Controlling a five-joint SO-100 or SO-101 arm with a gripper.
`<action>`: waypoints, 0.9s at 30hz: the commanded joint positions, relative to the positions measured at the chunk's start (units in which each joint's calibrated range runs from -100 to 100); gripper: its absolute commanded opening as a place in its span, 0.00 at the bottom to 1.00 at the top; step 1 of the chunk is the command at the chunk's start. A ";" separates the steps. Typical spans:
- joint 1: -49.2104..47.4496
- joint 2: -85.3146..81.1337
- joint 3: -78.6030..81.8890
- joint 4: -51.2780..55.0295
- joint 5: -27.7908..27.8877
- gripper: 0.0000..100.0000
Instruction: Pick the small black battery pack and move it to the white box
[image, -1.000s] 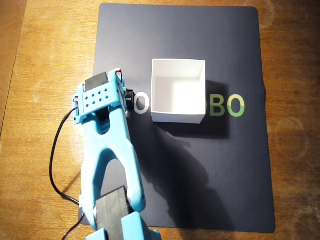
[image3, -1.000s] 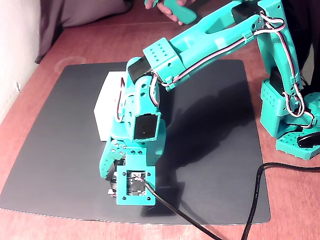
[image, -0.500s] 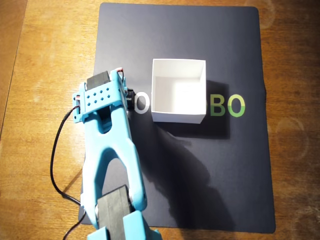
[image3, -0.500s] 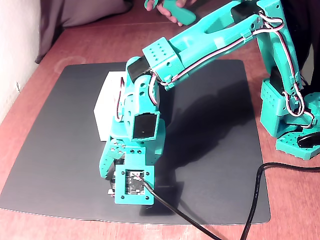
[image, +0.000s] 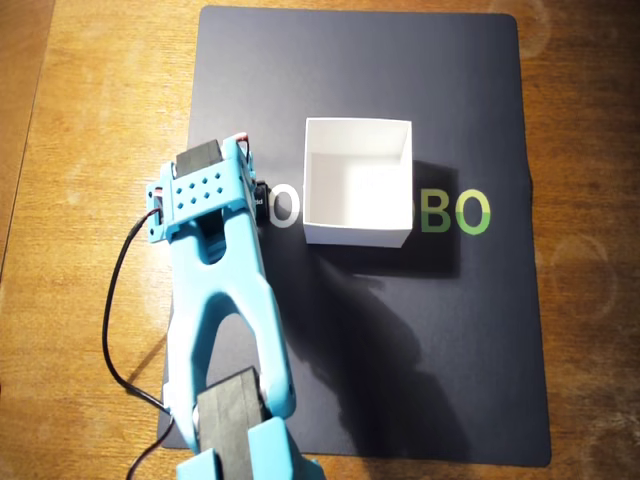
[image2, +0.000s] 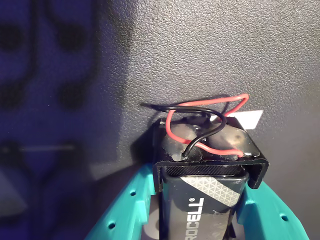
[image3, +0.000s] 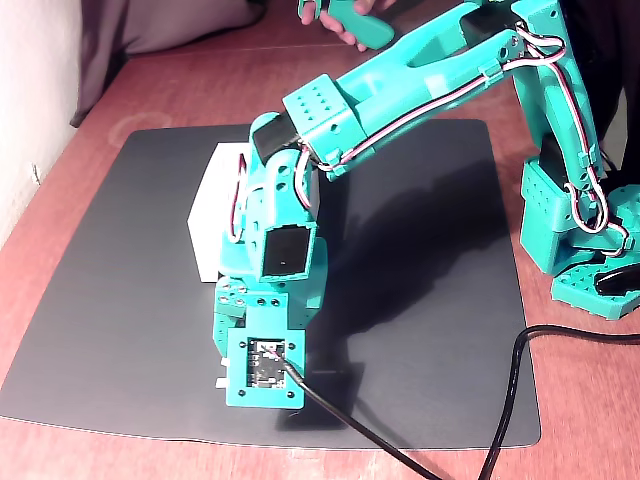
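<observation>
Fingers (image2: 200, 220) clamped on my small black battery pack (image2: 202, 180), one either side, wires pointing away | pack low over the dark mat (image: 480, 340), left of the white box (image: 357, 180) in overhead view | box empty, transfer pending

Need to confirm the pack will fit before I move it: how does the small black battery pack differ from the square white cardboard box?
The small black battery pack is black, with red and black wires; the square white cardboard box is plain white. The pack sits between the gripper fingers; the box stands free on the dark mat. The overhead view shows only a sliver of the pack beside the far wider, open, empty box. Both are rectangular.
</observation>
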 joint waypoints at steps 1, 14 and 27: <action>3.00 0.79 0.12 -0.31 0.12 0.13; 3.12 1.06 0.30 2.23 0.39 0.10; 3.12 0.44 0.30 2.32 0.39 0.07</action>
